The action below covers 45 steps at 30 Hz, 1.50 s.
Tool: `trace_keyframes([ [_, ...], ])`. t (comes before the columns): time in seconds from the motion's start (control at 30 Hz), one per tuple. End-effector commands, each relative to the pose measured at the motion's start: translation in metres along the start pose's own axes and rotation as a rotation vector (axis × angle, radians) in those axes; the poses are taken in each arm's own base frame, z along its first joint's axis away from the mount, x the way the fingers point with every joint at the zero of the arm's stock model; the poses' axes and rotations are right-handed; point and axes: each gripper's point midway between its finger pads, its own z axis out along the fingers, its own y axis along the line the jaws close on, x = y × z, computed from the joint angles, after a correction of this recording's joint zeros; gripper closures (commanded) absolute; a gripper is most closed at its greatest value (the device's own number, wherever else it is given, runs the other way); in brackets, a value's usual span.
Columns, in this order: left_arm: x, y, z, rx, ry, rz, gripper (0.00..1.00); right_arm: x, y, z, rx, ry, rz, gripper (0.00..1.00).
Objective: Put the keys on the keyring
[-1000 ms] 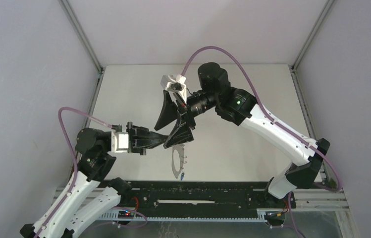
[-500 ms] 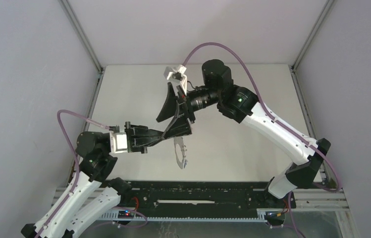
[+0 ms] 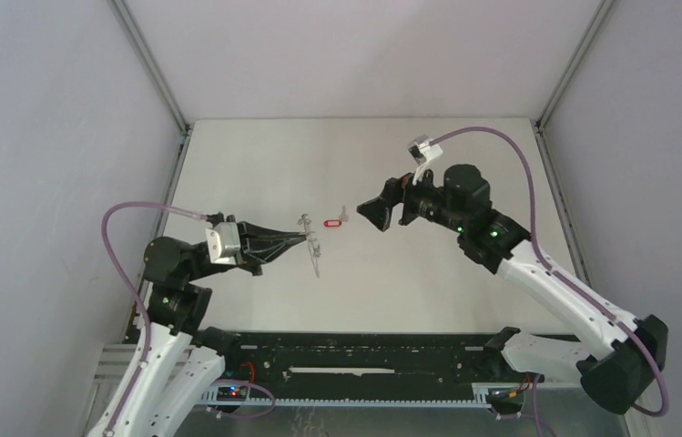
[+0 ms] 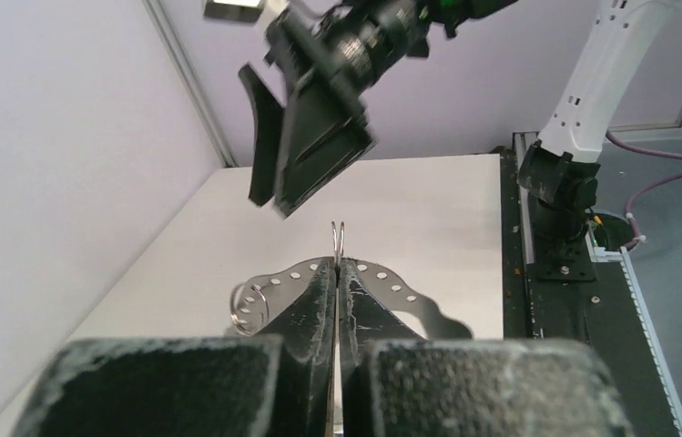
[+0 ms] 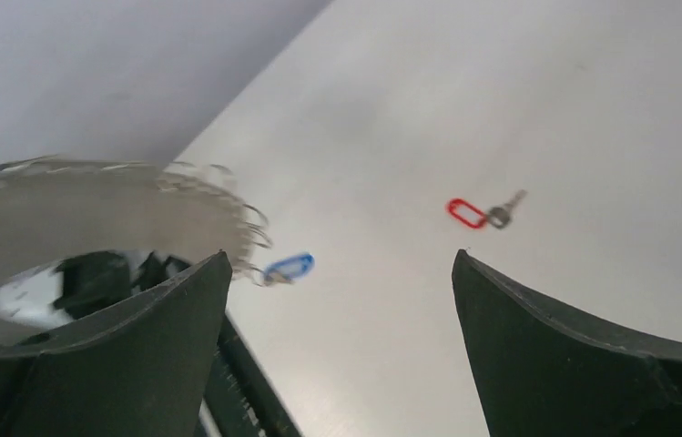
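Withdrawn right fingers (image 3: 373, 216), red key (image 3: 333, 221) on table (image 3: 428, 273)

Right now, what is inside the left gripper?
The left gripper is shut on the keyring. Its perforated band shows either side of the fingers; the pinched part is covered.

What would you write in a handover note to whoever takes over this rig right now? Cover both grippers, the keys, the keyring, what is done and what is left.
Left gripper: shut on the keyring, holding it above the table.
Right gripper: open and empty.
Blue key: hangs at the keyring's rim, apparently already threaded on.
Red key: lying loose on the table, between the two grippers.
Left to do: pick up the red key, probably with the right gripper, and thread it onto the keyring.
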Motion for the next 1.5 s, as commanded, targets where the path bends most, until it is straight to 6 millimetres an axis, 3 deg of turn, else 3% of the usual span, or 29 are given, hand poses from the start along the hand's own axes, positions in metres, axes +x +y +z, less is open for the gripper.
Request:
trace_keyframes([
  [0.0, -0.002, -0.011, -0.008, 0.015, -0.001, -0.011, 1.0, 0.004, -0.067, 0.03, 0.284, -0.072, 0.038, 0.0],
  [0.13, -0.002, -0.014, -0.011, 0.001, -0.003, -0.032, 1.0, 0.041, -0.116, 0.074, 0.434, 0.064, 0.032, 0.05],
  [0.27, -0.003, -0.015, -0.013, -0.014, -0.007, -0.044, 1.0, 0.083, -0.134, 0.127, 0.433, 0.146, 0.031, 0.16],
  [0.37, -0.005, -0.014, -0.013, -0.022, -0.015, -0.054, 1.0, 0.113, -0.15, 0.162, 0.499, 0.238, 0.036, 0.35],
  [0.43, -0.006, -0.014, -0.013, -0.025, -0.019, -0.058, 1.0, 0.137, -0.157, 0.185, 0.528, 0.306, 0.014, 0.38],
  [0.53, -0.006, -0.014, -0.012, -0.025, -0.019, -0.061, 1.0, 0.148, -0.16, 0.204, 0.586, 0.344, -0.016, 0.39],
  [0.7, -0.008, -0.014, -0.013, -0.025, -0.028, -0.061, 1.0, 0.16, -0.171, 0.2, 0.697, 0.336, 0.019, 0.48],
  [1.0, -0.015, -0.015, -0.013, -0.029, -0.046, -0.054, 1.0, 0.188, -0.17, 0.197, 0.748, 0.368, 0.067, 0.49],
  [1.47, -0.025, -0.017, -0.014, -0.03, -0.064, -0.037, 1.0, 0.203, -0.176, 0.2, 0.752, 0.395, 0.094, 0.61],
])
